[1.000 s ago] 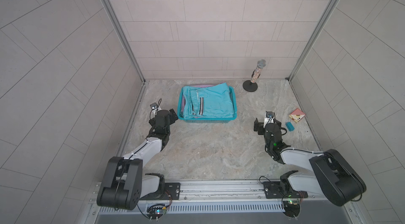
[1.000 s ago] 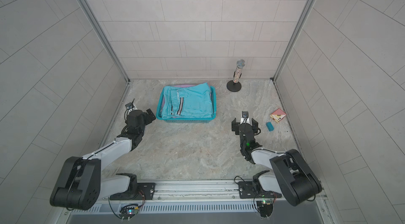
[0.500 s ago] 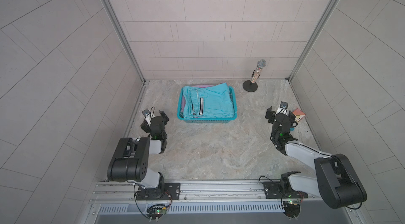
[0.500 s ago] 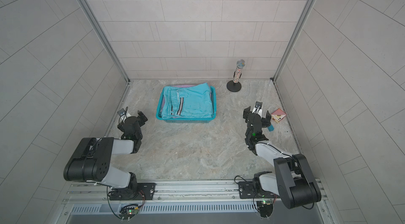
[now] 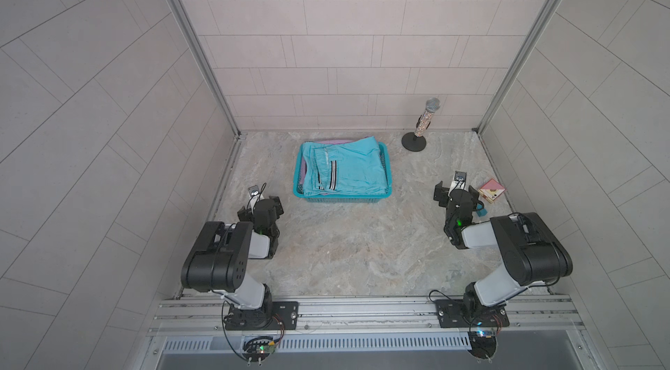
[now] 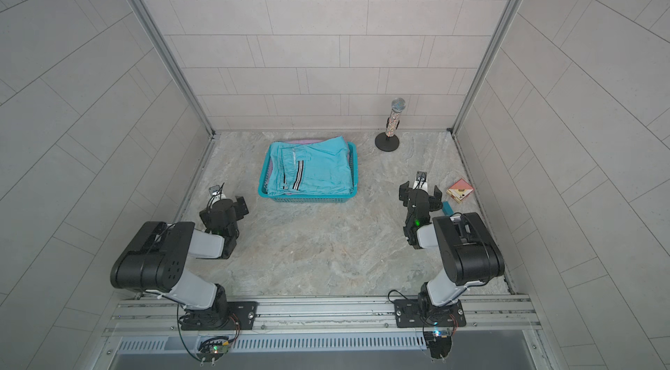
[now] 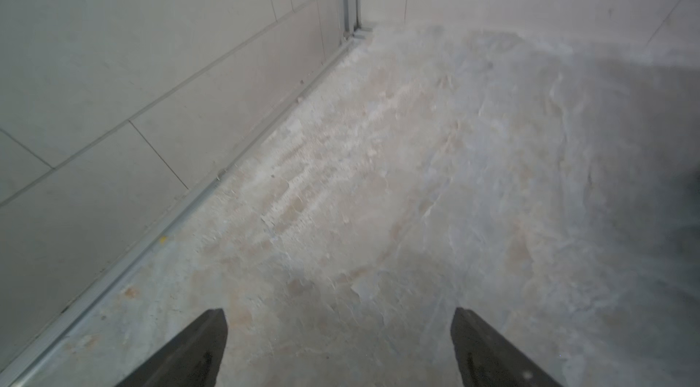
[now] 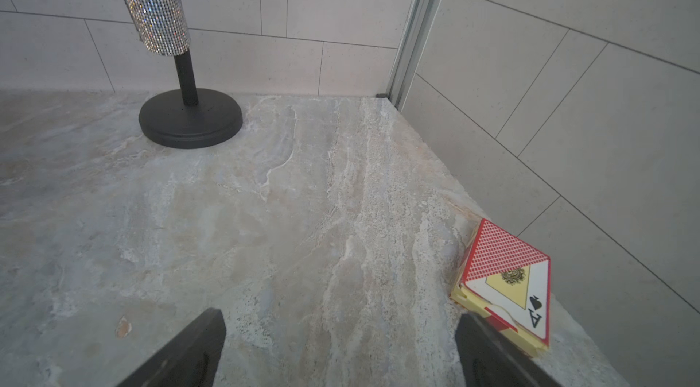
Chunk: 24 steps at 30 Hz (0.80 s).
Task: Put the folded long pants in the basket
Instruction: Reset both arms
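Basket: one rectangular teal-blue plastic mesh basket (image 5: 342,199), seen in both top views.
Pants: two pairs show, both inside the basket. One folded light-blue pair of long pants with black-and-white striped trim (image 5: 357,172) lies on top and fills the basket almost rim to rim. One folded lilac pair (image 5: 331,141) lies beneath it, only a thin edge peeping out at the basket's far side. Whether more lie underneath cannot be told.
Tools: two. The left tool (image 7: 339,332) sits in front of the basket's left corner, jaws spread wide, with only the marbled grey-beige stone-look table (image 7: 416,176) between them. The right tool (image 8: 341,332) is well to the right of the basket, jaws equally wide, gripping nothing.
Other things: one glittery silver microphone on a round black stand (image 5: 420,127), behind and right of the basket. One red-and-cream playing-card box (image 8: 505,282), far right of the basket, close by the right tool. One small teal block (image 6: 447,208) near that box.
Table: one, carrying the basket toward its back edge.
Room: pale grey tiled walls (image 5: 326,42) on three sides. Two aluminium corner posts (image 5: 195,45) rise behind the basket. One metal rail (image 5: 362,308) runs in front of it.
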Each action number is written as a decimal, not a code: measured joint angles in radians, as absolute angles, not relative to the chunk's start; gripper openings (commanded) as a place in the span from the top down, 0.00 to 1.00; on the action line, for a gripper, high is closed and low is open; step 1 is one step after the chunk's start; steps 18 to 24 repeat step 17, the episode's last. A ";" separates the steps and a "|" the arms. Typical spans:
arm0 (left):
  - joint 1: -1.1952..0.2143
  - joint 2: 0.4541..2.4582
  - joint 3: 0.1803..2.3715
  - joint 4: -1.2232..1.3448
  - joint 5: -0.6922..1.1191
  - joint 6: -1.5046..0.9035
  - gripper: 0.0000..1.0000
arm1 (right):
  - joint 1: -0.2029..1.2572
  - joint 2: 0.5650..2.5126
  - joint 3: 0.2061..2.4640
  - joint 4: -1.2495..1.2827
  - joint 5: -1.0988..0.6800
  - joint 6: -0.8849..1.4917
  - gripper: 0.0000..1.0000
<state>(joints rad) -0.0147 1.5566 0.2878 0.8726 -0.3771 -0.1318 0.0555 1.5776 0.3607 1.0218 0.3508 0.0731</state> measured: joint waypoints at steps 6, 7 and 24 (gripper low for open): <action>-0.020 1.531 0.338 0.915 -0.307 -0.106 0.00 | 0.057 1.577 0.353 1.009 0.341 0.076 0.00; -0.020 1.527 0.338 0.919 -0.306 -0.106 0.00 | 0.057 1.577 0.353 1.008 0.340 0.076 0.00; -0.020 1.539 0.333 0.944 -0.292 -0.103 0.00 | 0.057 1.577 0.353 0.994 0.336 0.076 0.00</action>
